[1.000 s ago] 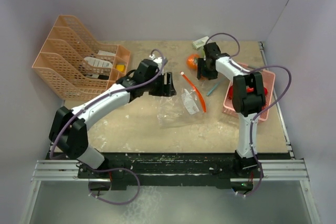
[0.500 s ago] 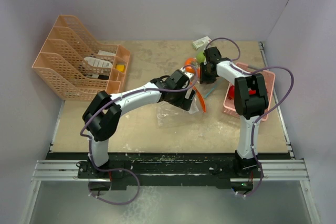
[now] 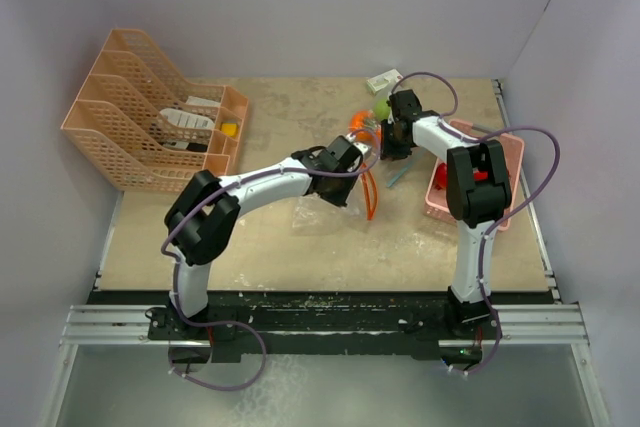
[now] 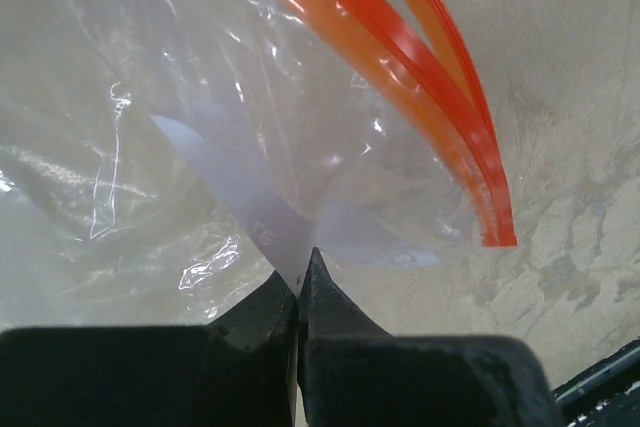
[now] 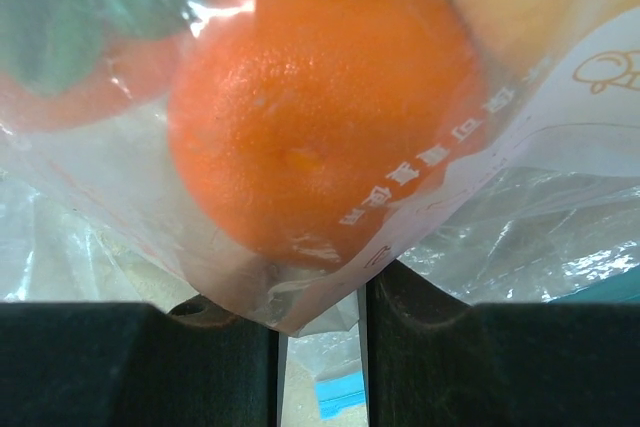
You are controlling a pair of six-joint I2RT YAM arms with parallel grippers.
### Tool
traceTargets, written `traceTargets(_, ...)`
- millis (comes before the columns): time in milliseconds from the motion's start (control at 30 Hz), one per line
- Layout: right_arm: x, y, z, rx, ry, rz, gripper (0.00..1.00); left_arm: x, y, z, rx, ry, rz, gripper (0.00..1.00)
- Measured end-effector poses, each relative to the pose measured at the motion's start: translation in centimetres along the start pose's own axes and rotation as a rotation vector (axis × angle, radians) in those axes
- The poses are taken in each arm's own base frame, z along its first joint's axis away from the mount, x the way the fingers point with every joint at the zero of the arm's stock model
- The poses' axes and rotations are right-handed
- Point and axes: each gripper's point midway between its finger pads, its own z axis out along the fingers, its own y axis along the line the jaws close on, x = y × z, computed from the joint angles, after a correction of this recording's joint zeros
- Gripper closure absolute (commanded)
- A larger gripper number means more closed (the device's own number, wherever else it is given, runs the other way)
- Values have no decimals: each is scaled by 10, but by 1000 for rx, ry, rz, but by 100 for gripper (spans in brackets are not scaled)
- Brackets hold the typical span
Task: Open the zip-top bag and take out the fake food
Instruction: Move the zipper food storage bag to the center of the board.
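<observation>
The clear zip-top bag [image 3: 318,215] lies mid-table with its orange zip strip [image 3: 372,192] curving up toward the back. My left gripper [image 3: 352,173] is shut on a fold of the bag's film [image 4: 230,177], just below the zip strip [image 4: 430,97]. My right gripper [image 3: 386,137] is closing on a separate fruit bag, and a corner of film [image 5: 300,297] sits between its fingers. The fake food inside presses against the film: an orange [image 5: 320,97], a green fruit [image 5: 60,17] and something red [image 5: 140,77]. From above, the orange [image 3: 360,125] and green fruit [image 3: 381,107] show.
A pink basket [image 3: 508,152] stands at the right with red fruit [image 3: 484,175] inside, partly behind the right arm. A peach file rack [image 3: 140,122] fills the back left. A small white box [image 3: 383,79] sits at the back, and a blue stick [image 3: 400,171] lies by the basket.
My left arm came down to the bag and shut on its film. My right gripper narrowed on the separate fruit bag, and the zip strip has bent upward.
</observation>
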Motion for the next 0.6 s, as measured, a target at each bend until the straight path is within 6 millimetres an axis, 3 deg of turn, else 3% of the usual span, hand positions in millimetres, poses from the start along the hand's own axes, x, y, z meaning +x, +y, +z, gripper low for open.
traceTargets(167,1,2,0,-12,-2,1,71,10,22,-3,-31,18,-32,100)
traceTargets(267,2,2,0,-21,-7,1,71,5,59,-19,-68,-4,-105,100)
traceTargets(467,4,4,-1,-37,-16,2,73,-26,160,-71,-183,-138,-306,100)
traceTargets(500,5,5,-1,-40,-16,2,75,-29,174,-80,-200,-159,-336,92)
traceTargets(600,8,8,-2,-56,-11,4,84,-32,206,-100,-239,-196,-410,50)
